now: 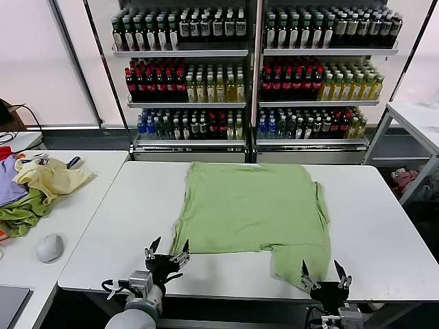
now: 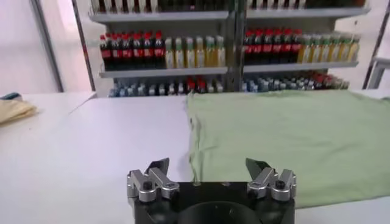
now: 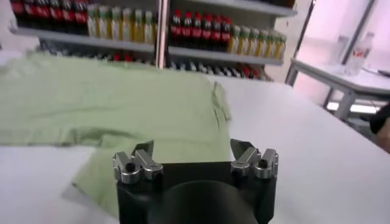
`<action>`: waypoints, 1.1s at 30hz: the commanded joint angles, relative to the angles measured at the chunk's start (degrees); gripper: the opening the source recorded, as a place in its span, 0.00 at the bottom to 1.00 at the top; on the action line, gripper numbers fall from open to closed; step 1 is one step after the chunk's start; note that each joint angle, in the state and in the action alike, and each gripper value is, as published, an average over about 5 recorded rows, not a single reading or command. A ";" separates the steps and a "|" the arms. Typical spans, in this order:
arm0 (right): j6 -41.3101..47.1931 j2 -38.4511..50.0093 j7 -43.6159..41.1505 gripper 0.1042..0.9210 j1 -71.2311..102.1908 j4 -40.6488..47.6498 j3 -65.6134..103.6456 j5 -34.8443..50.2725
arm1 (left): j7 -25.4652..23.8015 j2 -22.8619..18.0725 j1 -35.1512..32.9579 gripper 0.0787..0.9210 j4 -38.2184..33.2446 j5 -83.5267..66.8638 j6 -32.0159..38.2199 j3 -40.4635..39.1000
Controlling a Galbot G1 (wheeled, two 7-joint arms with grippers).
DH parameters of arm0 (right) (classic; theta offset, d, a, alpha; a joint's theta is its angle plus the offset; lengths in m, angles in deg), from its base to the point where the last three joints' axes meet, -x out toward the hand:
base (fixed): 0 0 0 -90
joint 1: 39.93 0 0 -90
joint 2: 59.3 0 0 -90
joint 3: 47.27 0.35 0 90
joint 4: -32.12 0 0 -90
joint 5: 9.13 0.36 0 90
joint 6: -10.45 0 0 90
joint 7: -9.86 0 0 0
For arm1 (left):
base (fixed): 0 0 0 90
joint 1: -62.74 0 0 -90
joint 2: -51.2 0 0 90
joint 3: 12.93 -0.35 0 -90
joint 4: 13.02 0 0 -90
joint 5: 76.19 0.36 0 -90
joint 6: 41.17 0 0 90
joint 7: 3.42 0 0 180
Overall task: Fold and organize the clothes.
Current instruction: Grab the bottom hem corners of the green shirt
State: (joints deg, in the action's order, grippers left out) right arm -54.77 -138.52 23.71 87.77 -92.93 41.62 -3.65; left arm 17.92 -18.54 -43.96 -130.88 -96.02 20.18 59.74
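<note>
The light sage-green shirt (image 1: pixel 252 209) lies spread flat on the white table (image 1: pixel 123 226), plain side up; no patch or buttons show. One part hangs toward the front edge at the right. My left gripper (image 1: pixel 167 248) is open and empty at the front edge, just left of the shirt's near left corner (image 2: pixel 198 164). My right gripper (image 1: pixel 326 271) is open and empty at the front edge, over the shirt's low right flap (image 3: pixel 152 152). The shirt lies across the right half of the left wrist view and the left half of the right wrist view.
A side table on the left holds a pale yellow garment (image 1: pixel 49 178), an olive-green garment (image 1: pixel 20 212), a purple cloth (image 1: pixel 8 179) and a grey mouse (image 1: pixel 49 247). Shelves of bottles (image 1: pixel 254 68) stand behind. Another white table (image 1: pixel 418 120) is at the far right.
</note>
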 commanded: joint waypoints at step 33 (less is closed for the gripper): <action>5.34 0.60 1.01 0.19 1.65 0.11 -1.23 5.02 | 3.38 2.38 2.27 0.27 3.51 -10.75 -4.66 -2.65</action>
State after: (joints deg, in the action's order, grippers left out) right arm -49.36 -137.85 24.84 89.34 -92.95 40.62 0.56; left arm 21.08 -16.20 -41.75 -127.69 -105.48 15.99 57.19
